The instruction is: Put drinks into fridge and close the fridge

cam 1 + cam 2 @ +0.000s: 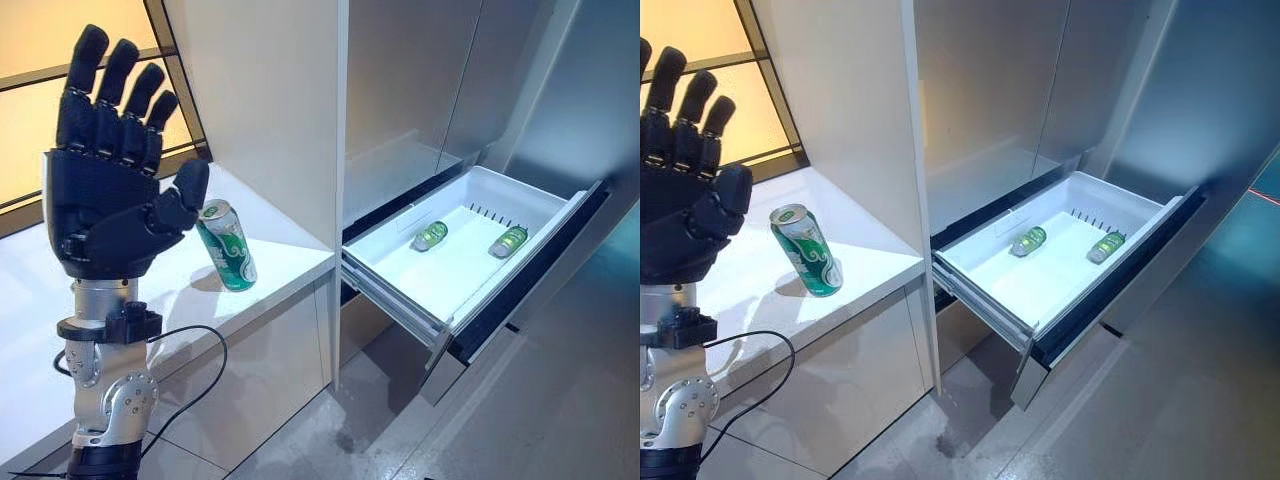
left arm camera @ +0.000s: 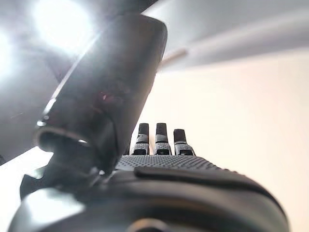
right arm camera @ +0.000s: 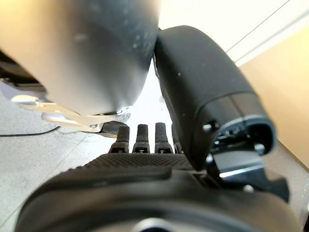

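left eye view: the left hand (image 1: 105, 215) is raised at frame left, fingers (image 1: 118, 75) spread and empty; a green can (image 1: 227, 245) is left upright on the counter (image 1: 290, 255), two bottles (image 1: 431, 236) already laid in the open drawer (image 1: 400, 275) at centre right; the right hand (image 3: 145, 169), straight-fingered, is seen only in its wrist view.

White counter (image 1: 290, 255) at left-centre of frame, one green can (image 1: 227, 245) standing upright on it near the front edge. Open white fridge drawer (image 1: 520, 190) at right-centre, two green bottles (image 1: 431, 236) (image 1: 508, 241) lying on their sides in it, apart. Grey floor (image 1: 540, 400) below.
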